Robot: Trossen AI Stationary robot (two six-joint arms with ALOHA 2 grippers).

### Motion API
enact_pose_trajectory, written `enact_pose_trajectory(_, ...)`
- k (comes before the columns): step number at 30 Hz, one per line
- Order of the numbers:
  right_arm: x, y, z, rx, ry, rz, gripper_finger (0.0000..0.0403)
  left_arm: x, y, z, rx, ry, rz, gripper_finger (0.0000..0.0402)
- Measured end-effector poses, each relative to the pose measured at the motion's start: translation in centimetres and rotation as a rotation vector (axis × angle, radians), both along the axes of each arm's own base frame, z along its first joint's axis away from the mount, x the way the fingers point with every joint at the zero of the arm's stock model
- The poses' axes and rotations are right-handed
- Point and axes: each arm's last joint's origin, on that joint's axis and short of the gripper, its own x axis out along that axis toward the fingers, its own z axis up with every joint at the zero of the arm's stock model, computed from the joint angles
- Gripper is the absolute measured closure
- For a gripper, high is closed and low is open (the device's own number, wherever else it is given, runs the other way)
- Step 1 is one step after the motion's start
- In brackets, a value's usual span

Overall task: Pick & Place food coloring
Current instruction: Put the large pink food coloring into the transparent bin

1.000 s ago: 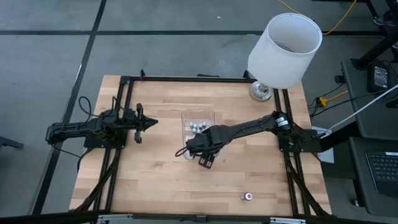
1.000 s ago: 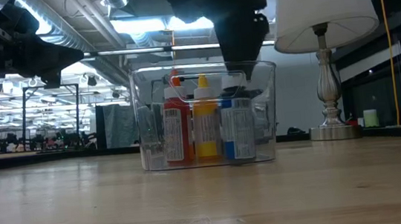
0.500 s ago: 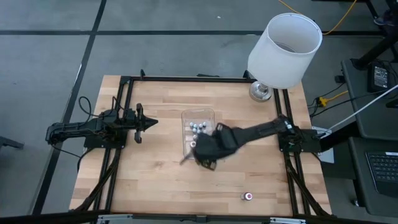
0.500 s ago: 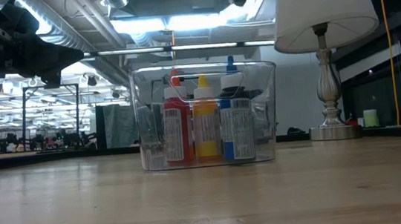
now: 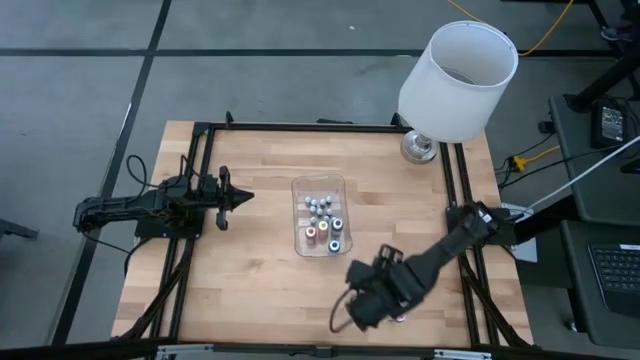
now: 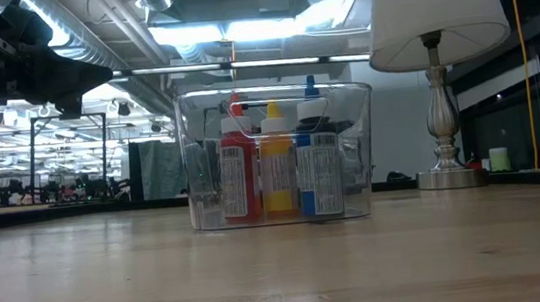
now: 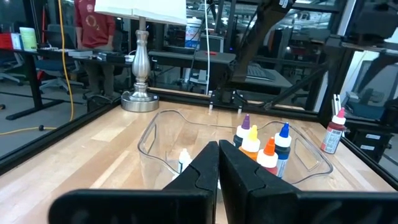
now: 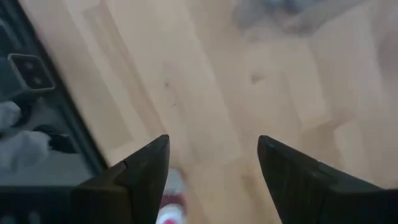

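Note:
The food coloring bottles (image 5: 322, 228) stand upright in the clear tray (image 5: 296, 215) at mid-table. In the low view (image 6: 278, 175) they show red, yellow and blue. One more bottle with a red cap (image 8: 169, 199) stands alone on the table near its near edge, and the left wrist view shows it too (image 7: 334, 130). My right gripper (image 5: 352, 310) hovers open above the wood by that bottle, which shows low between its fingers (image 8: 213, 142), untouched. My left gripper (image 5: 235, 197) waits shut, left of the tray.
A white lamp (image 5: 458, 70) stands on its metal base (image 5: 420, 147) at the table's far right corner. Black frame rails run along the table's left and right sides. Bare wood lies between the tray and the near edge.
My right gripper has risen out of the tray and swung toward the table's near edge, coming over the lone red-capped bottle. A blue-capped bottle now shows in the tray where the gripper stood.

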Motion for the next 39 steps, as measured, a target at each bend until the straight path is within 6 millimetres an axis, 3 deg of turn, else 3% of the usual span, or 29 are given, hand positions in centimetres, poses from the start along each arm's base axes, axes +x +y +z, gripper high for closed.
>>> enact_pose_trajectory(10, -3.8, 4.3, -2.0, 0.055, 0.082, -0.216, 0.0151, 0.0, 0.0, 0.0, 0.0, 0.001, 0.0, 0.0391)
enact_pose_trajectory(19, -7.0, 6.3, -5.3, -0.019, 0.183, -0.286, 0.0063, 0.0, 0.0, 0.0, 0.0, 0.0, 0.0, 0.0395)
enact_pose_trajectory(29, -7.0, 7.9, -8.6, 0.065, 0.119, -0.268, 0.0047, 0.0, 0.0, 0.0, 0.0, 0.0, 0.0, 0.0392)
enact_pose_trajectory(39, -7.5, 7.3, -11.8, 0.029, 0.153, -0.218, 0.0047, 0.0, 0.0, 0.0, 0.0, 0.0, 0.0, 0.0396)
